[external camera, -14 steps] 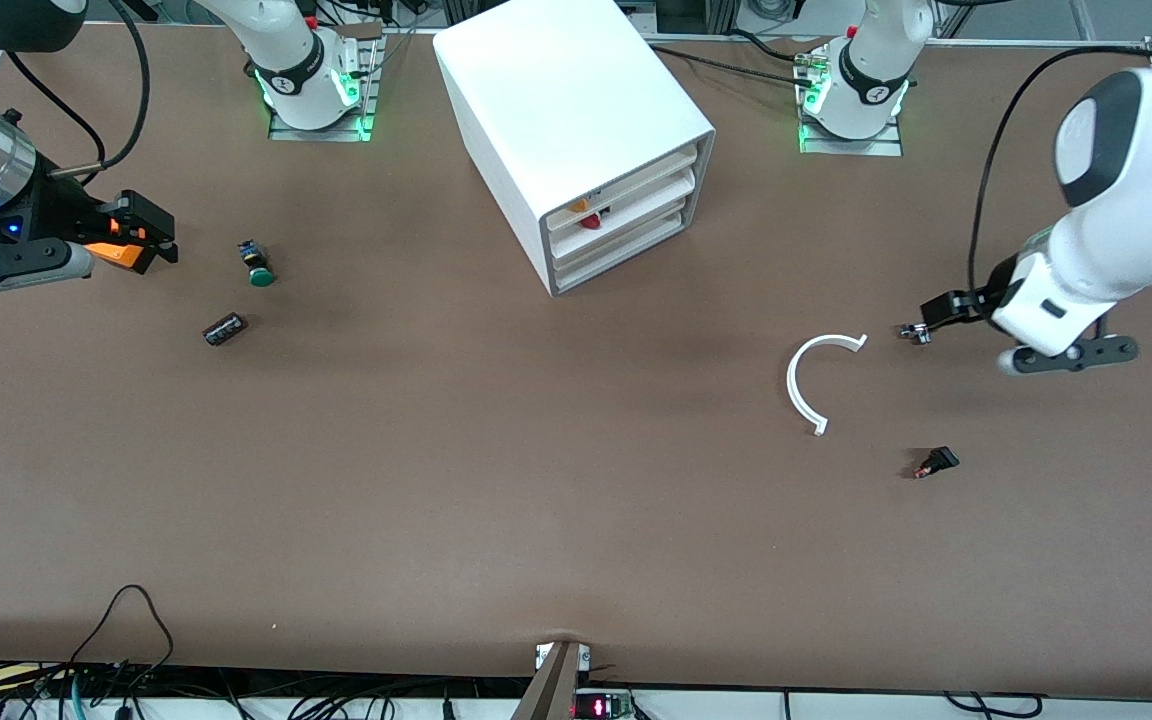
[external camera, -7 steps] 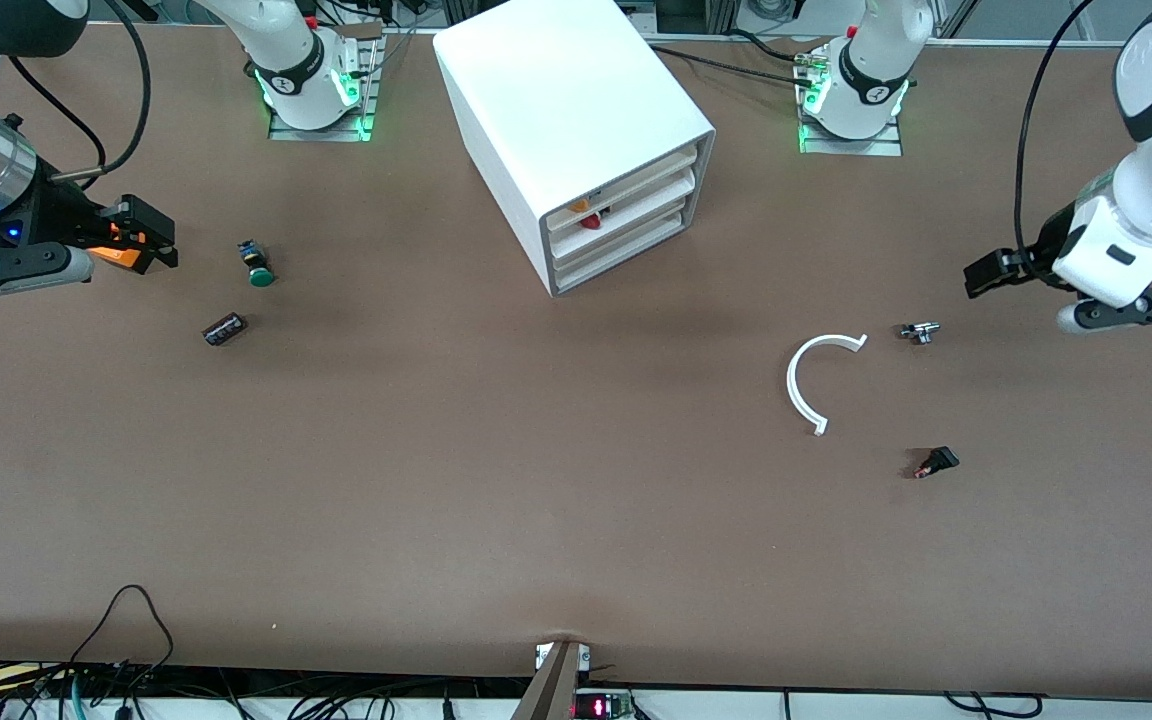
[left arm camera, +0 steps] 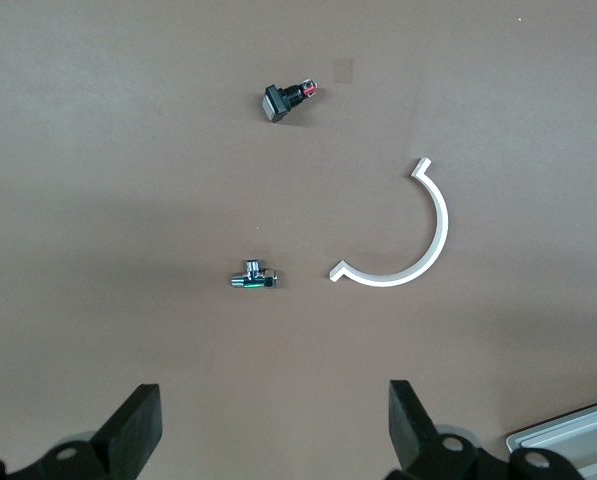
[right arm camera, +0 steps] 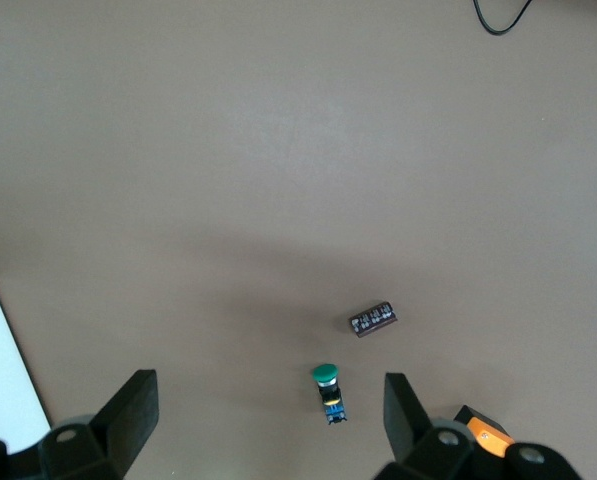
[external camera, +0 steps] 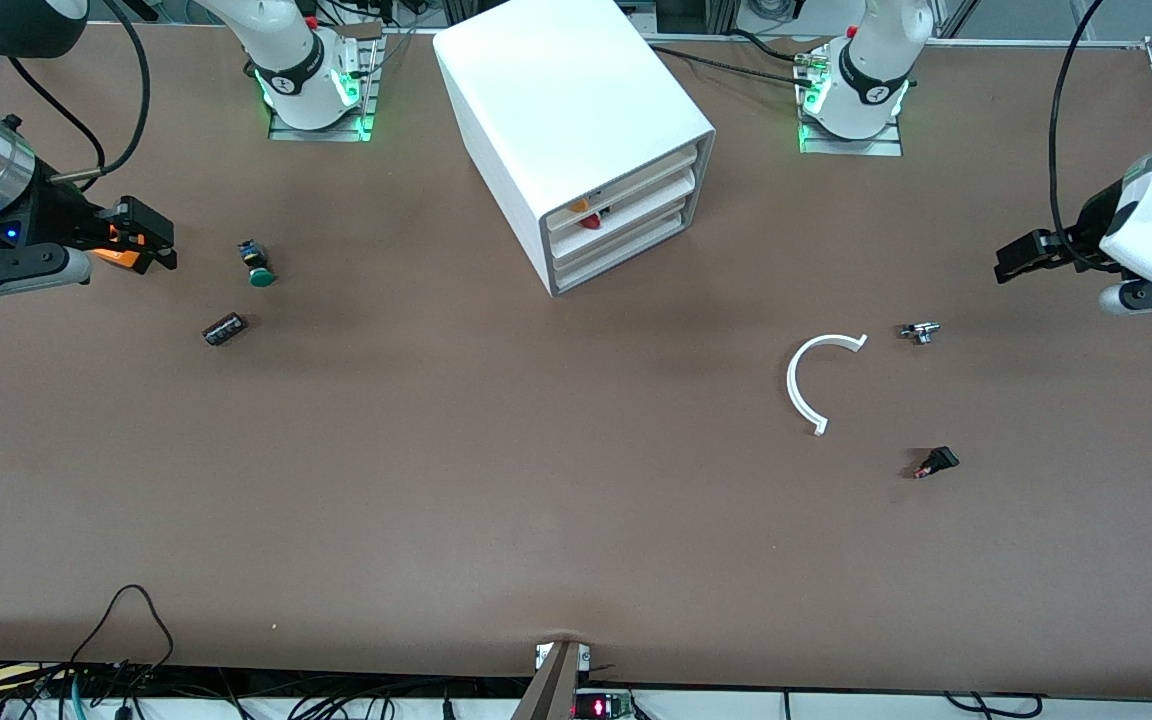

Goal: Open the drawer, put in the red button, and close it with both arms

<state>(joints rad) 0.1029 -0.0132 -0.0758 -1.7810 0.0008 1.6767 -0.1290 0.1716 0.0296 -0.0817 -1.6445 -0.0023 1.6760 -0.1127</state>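
Observation:
The white cabinet (external camera: 576,110) stands between the two arm bases. Its middle drawer (external camera: 636,207) sits level with the other two fronts. The red button (external camera: 591,221) shows as a red cap at that drawer's front gap, its body hidden. My left gripper (external camera: 1021,255) hangs open over bare table at the left arm's end; its fingers (left arm camera: 273,425) hold nothing. Over the right arm's end, my right gripper (external camera: 141,238) is also open and empty (right arm camera: 268,415).
A green-capped button (external camera: 258,266) (right arm camera: 327,390) and a dark cylinder (external camera: 224,328) (right arm camera: 374,321) lie near the right gripper. A white arc (external camera: 814,380) (left arm camera: 403,235), a metal fitting (external camera: 919,331) (left arm camera: 254,278) and a black switch (external camera: 936,462) (left arm camera: 286,97) lie toward the left arm's end.
The left arm has drawn back from above the metal fitting toward its end of the table. The right arm has barely moved. Both grippers stayed open.

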